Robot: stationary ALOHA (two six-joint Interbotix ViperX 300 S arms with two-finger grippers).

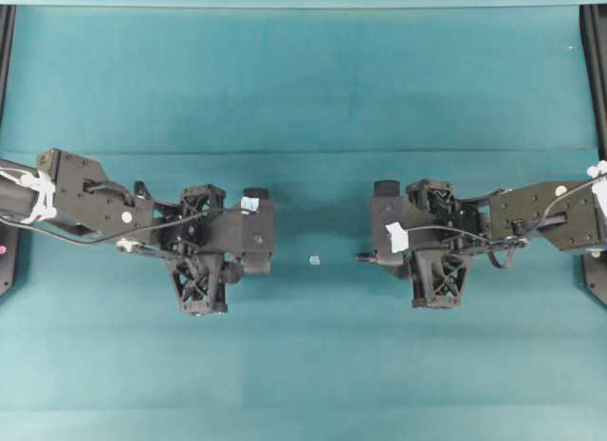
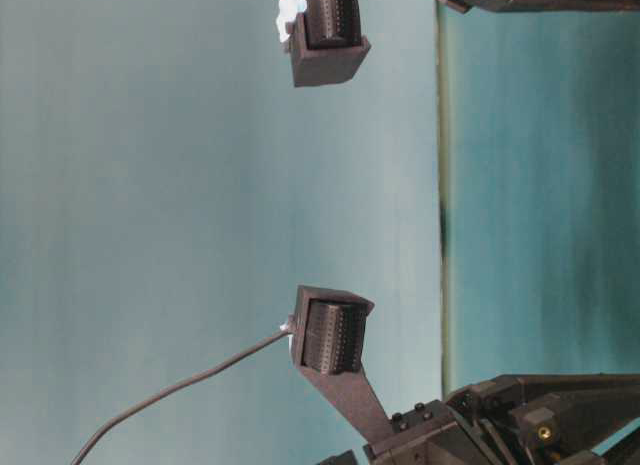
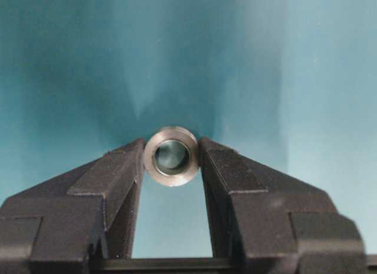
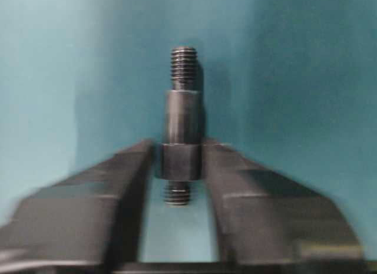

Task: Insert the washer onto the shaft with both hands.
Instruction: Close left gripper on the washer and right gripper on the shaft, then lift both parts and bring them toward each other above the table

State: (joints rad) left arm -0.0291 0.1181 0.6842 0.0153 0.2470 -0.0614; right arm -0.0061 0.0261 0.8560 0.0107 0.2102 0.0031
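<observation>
- Between the tips of the left gripper point(image 3: 172, 159) sits the washer point(image 3: 171, 155), pinched on its outer rim by both fingers, so that its hole stays uncovered and faces up toward the wrist camera. That grip looks chosen to leave the bore free for the shaft.
- At the right gripper point(image 4: 178, 162) the fingers press together on the shaft point(image 4: 182, 124), clamping its thick collar; the long stepped part with the threaded tip sticks out past the fingertips, and a short threaded stub shows behind them. Holding it by the collar leaves the whole front length bare for the washer to slide on.
- From overhead, the two black arms reach in from the left and right sides and face each other across the teal table point(image 1: 303, 81), roughly level with it, well apart, with a clear gap in the middle.
- On the cloth in that gap lies a small pale tape bit point(image 1: 314, 260), touched by neither gripper.
- Hole and tip are not yet turned toward one another; judging by the gap, the approach and the fine lining-up are still ahead.
</observation>
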